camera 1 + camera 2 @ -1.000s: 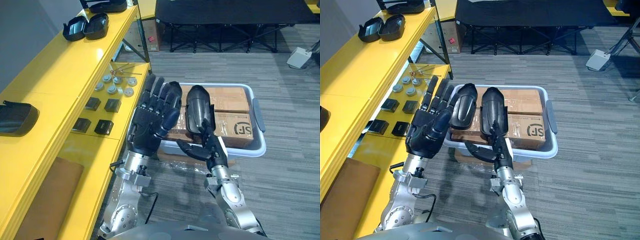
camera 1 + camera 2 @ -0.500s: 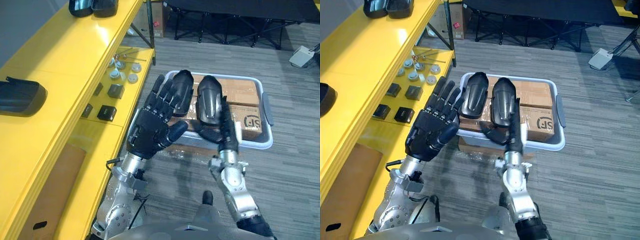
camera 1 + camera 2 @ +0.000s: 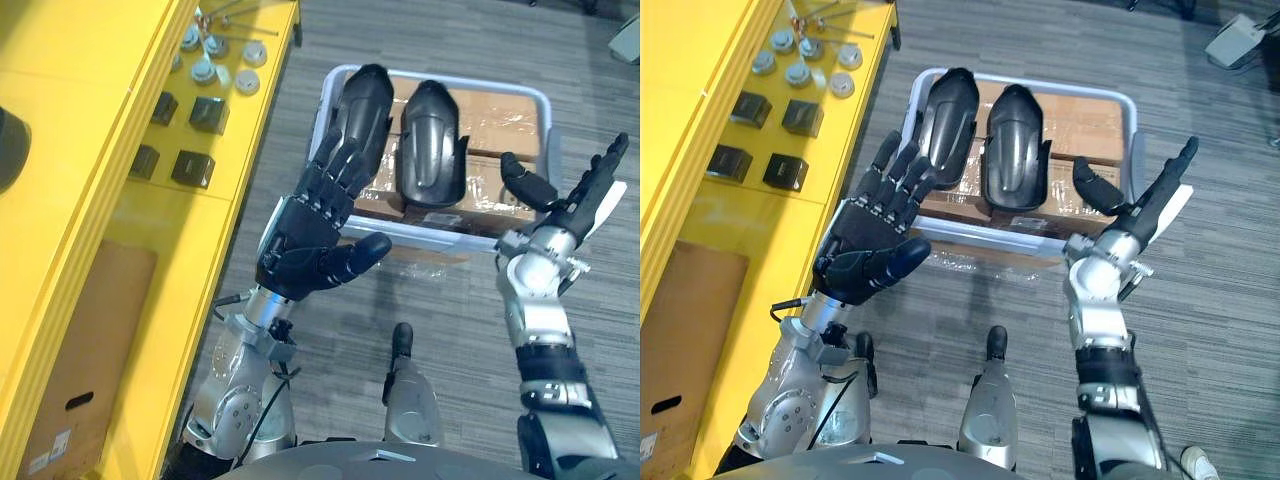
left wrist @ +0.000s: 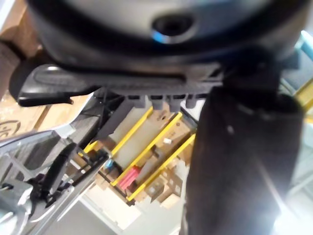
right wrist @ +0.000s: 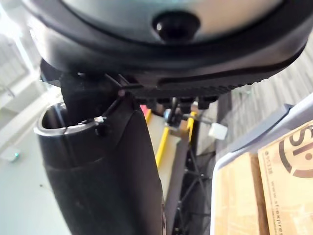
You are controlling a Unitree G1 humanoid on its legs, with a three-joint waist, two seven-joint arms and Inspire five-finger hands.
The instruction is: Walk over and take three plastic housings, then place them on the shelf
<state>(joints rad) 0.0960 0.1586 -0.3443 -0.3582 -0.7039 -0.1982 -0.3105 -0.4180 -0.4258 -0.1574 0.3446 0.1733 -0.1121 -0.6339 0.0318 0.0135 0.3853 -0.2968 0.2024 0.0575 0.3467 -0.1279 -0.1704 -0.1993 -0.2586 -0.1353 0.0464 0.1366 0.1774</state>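
Barely started tbh: my left hand (image 3: 305, 245) and right hand (image 3: 577, 203) are both spread wide and empty, the two housings (image 3: 432, 145) I can see sit on boxes (image 3: 500, 110) in the tub (image 3: 430, 234), and shelf (image 3: 90, 200) drop-offs all remain.

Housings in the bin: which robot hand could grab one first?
Probably the right, though the left is closer. The left hand is open, right beside the left housing. The right hand, also open, is out at the right edge of the bin, farther from the right housing.

Bright, even indoor light with soft shadows.
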